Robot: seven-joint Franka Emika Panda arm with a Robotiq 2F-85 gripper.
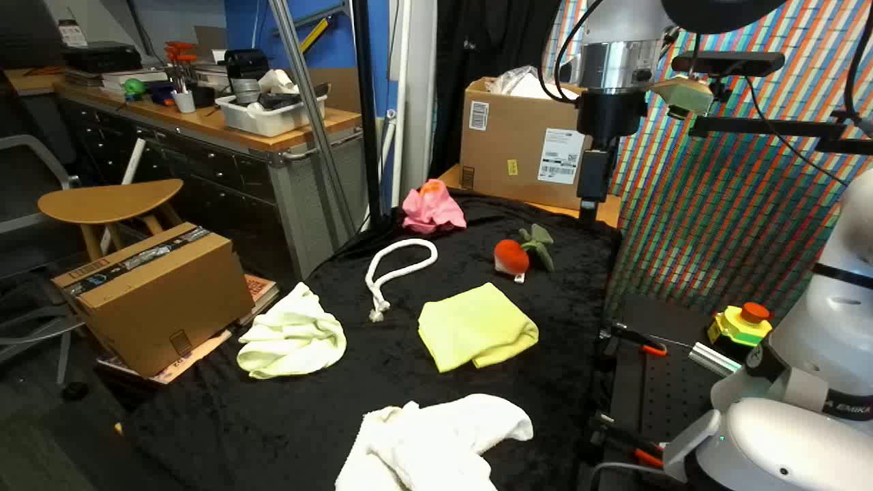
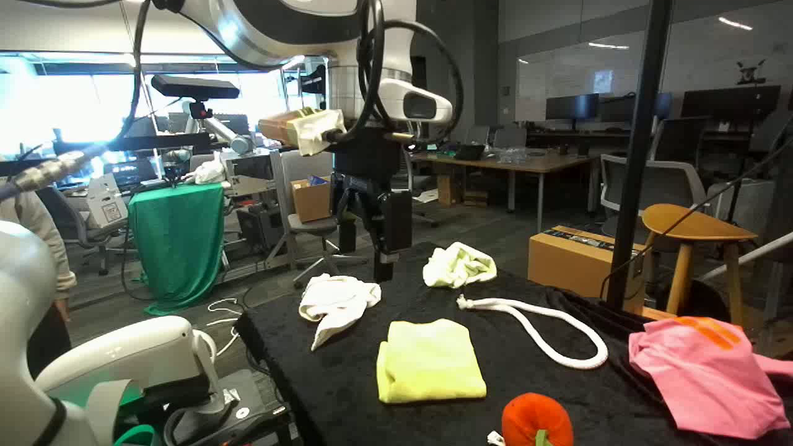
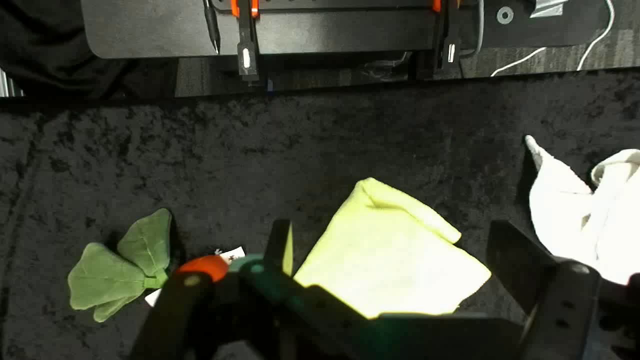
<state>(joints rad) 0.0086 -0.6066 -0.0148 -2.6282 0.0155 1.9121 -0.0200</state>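
My gripper (image 3: pixel 391 231) stands wide open above the black-covered table, its two fingers apart with nothing between them. Below it, in the wrist view, a folded yellow cloth (image 3: pixel 395 255) lies flat, its lower edge hidden by the gripper body. Both exterior views show the gripper (image 2: pixel 365 259) well clear of the yellow cloth (image 1: pixel 477 327). A red plush vegetable (image 1: pixel 511 258) with green leaves (image 3: pixel 112 275) lies beside that cloth, partly covered by the gripper in the wrist view. On the cloth's opposite side is a crumpled white cloth (image 2: pixel 339 303).
A looped white rope (image 1: pixel 402 262), a pink cloth (image 2: pixel 700 371) and a pale green cloth (image 1: pixel 293 334) also lie on the black table cover (image 1: pixel 382 382). A large cardboard box (image 1: pixel 505 150) stands behind the table; a smaller box (image 2: pixel 573 263) is beside it. A metal-topped robot base plate (image 3: pixel 325 30) borders one edge.
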